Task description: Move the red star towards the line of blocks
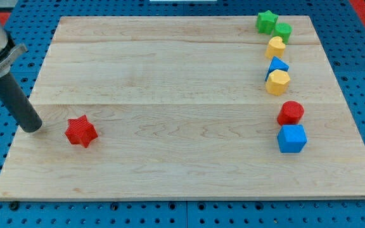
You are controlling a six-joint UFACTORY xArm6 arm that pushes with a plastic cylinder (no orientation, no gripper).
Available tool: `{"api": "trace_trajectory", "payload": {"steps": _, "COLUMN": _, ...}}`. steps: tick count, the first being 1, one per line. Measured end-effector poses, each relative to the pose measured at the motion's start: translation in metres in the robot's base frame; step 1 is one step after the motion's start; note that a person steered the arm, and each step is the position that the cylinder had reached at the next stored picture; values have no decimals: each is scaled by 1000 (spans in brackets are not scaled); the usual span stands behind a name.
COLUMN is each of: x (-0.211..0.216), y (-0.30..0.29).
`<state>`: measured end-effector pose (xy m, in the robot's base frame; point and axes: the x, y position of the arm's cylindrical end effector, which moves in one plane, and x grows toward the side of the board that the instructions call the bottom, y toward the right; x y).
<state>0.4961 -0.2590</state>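
One red star lay near the lower left of the desk, alone. Just to its left, slightly higher in the view, sat my tip: a bare rod, this tool, with nothing to open or close and nothing gripped; apart from the star by a small gap. Far off at the view's right, a line of blocks ran top to bottom: green star, green block, yellow block, blue block, yellow hexagon, red cylinder, blue cube. Judged: tip already behind the star, so a push straight rightward
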Motion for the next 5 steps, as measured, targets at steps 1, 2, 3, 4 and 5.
{"api": "trace_trajectory", "payload": {"steps": 1, "x": 1, "y": 1}}
{"api": "trace_trajectory", "payload": {"steps": 2, "x": 4, "y": 36}}
{"api": "trace_trajectory", "payload": {"steps": 3, "x": 4, "y": 43}}
{"api": "trace_trajectory", "payload": {"steps": 4, "x": 5, "y": 44}}
{"api": "trace_trajectory", "payload": {"steps": 5, "x": 6, "y": 55}}
